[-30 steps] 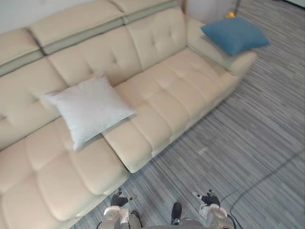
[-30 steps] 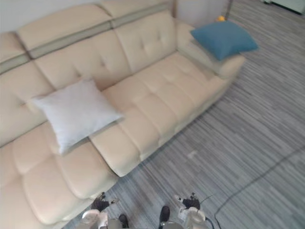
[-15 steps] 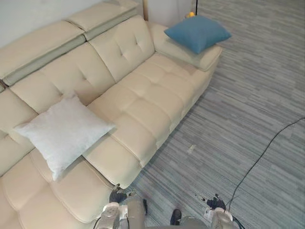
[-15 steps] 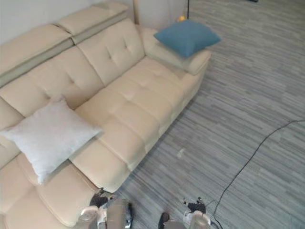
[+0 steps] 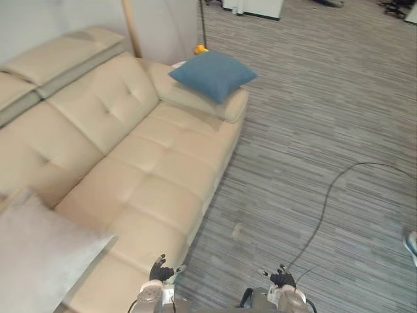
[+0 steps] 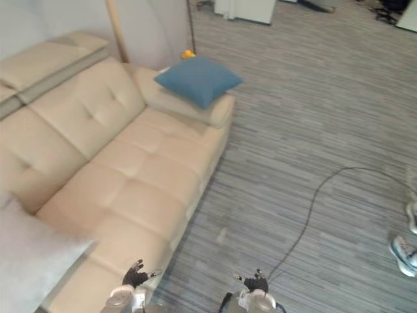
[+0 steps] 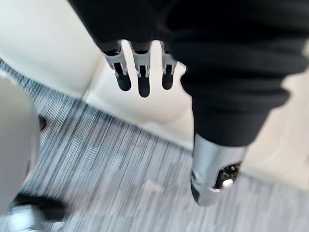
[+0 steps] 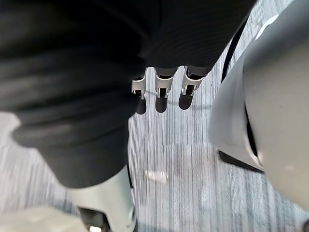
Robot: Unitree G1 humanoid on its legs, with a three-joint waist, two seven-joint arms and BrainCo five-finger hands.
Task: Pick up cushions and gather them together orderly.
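Observation:
A blue cushion (image 5: 212,75) lies on the far armrest of the cream sofa (image 5: 124,163). A white cushion (image 5: 39,261) lies on the sofa seat at the near left, cut off by the view's edge. My left hand (image 5: 159,270) hangs low at the bottom, by the sofa's front edge, open and empty. In the left wrist view its fingers (image 7: 140,72) are straight above the sofa edge and carpet. My right hand (image 5: 281,279) hangs at the bottom right of centre over the carpet, open and empty, its fingers (image 8: 164,92) relaxed.
Grey striped carpet (image 5: 313,117) stretches to the right of the sofa. A small yellow object (image 5: 201,49) sits behind the blue cushion beside a thin black pole (image 5: 130,26). A small scrap (image 5: 236,230) lies on the carpet. A person's shoes (image 6: 405,251) show at the far right.
The camera has swung to the right: sofa and cushions have slid left in view and more carpet shows. Both hands stay low and empty.

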